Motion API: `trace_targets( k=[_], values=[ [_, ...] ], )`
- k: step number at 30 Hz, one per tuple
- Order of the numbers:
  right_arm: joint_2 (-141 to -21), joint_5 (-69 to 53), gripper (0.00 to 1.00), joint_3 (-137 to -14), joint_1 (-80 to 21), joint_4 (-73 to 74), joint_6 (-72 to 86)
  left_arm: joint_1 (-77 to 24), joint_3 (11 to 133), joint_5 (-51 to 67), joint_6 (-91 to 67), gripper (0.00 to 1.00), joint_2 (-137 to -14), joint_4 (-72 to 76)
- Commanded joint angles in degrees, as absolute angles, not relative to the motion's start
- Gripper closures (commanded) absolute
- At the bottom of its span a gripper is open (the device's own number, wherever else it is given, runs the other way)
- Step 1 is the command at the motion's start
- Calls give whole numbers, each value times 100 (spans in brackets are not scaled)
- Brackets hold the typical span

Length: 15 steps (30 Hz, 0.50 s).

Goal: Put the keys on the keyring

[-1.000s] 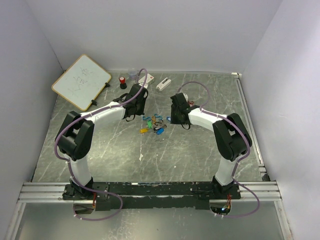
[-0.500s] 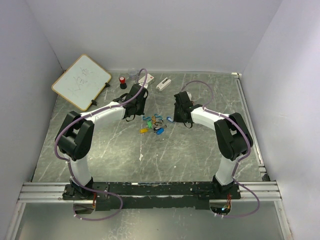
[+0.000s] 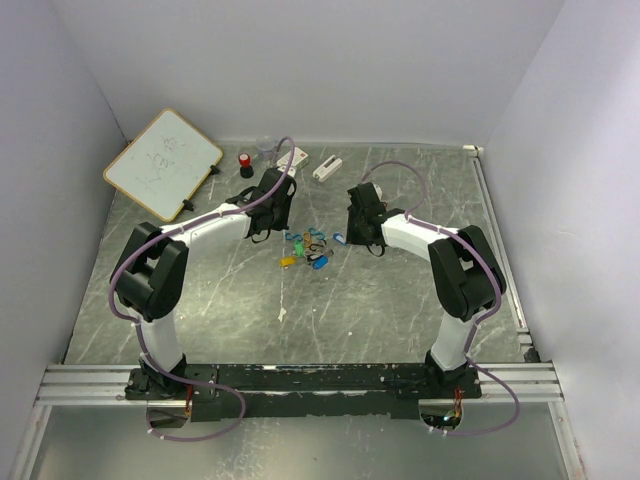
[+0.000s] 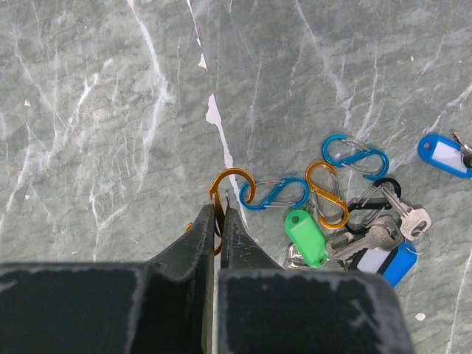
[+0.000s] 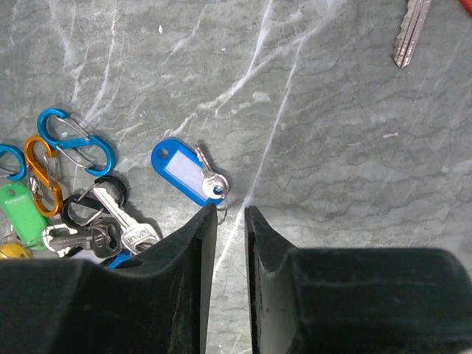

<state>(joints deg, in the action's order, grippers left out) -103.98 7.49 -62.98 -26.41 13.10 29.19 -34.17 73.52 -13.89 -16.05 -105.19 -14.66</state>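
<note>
Saw left pincer (image 4: 218, 221) clamped together on orange carabiner (image 4: 231, 173). Saw right pincer (image 5: 230, 214) narrowly apart, gripping nothing, tips just beside blue key tag (image 5: 183, 171) on grey surface (image 5: 332, 147).

The left gripper (image 4: 219, 215) has its jaws closed on an orange carabiner (image 4: 233, 173). A blue carabiner (image 4: 274, 194) overlaps that carabiner's right end. Just right of it lie a second orange carabiner (image 4: 327, 194), a green key tag (image 4: 304, 237) and metal keys (image 4: 402, 214) on the grey marbled table (image 4: 96, 110).

Robot lab cell: white panel walls (image 3: 300, 70), alu base rail (image 3: 90, 385), whiteboard (image 3: 163, 163).
</note>
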Motion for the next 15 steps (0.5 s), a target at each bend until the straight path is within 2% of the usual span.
trace_targets(
  k=[1, 15],
  values=[
    [-10488, 628, 78, -6278, -2630, 1128, 2974, -3380, 7400, -1360, -1567, 93, -10358, -1463],
    [-10599, 560, 79, -6295, -2628, 1090, 2989, -3375, 7409, -1380, -1546, 93, -10367, -1471]
  ],
)
